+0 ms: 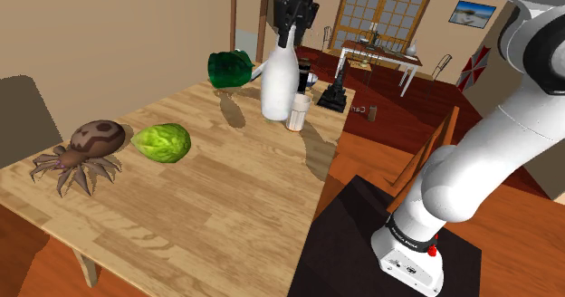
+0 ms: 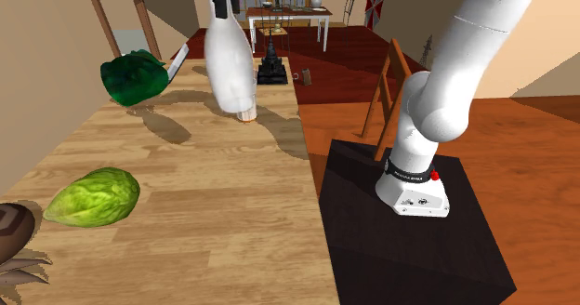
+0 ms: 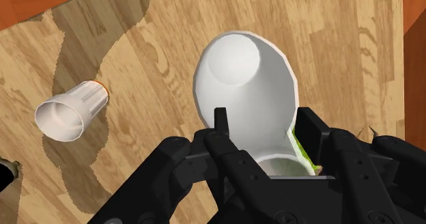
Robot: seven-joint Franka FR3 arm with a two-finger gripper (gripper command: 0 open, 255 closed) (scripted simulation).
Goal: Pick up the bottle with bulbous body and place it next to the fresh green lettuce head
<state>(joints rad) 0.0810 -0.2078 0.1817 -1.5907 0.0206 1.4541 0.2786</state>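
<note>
- Black tool (image 1: 286,34) clenched on neck of white bulbous bottle (image 1: 278,82), just beside small white cup (image 1: 300,111).
- Green lettuce head (image 1: 162,142) well apart from cup, on wooden desk (image 1: 226,205).

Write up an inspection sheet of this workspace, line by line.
Surface: wooden table, with shadows across it.
Job's things: white bottle with a bulbous body, held upright by its neck; green lettuce head lying well apart from it, toward the shoulder view's left.
Clutter: brown spider figure beside the lettuce; dark green crumpled object at the table's far end; white cup close by the bottle.
Grippers: tool shut on the bottle's neck.
Cables: nothing seen.
Surroundings: black stand under the arm; wooden chair next to it; dining table far back; red-brown floor.
</note>
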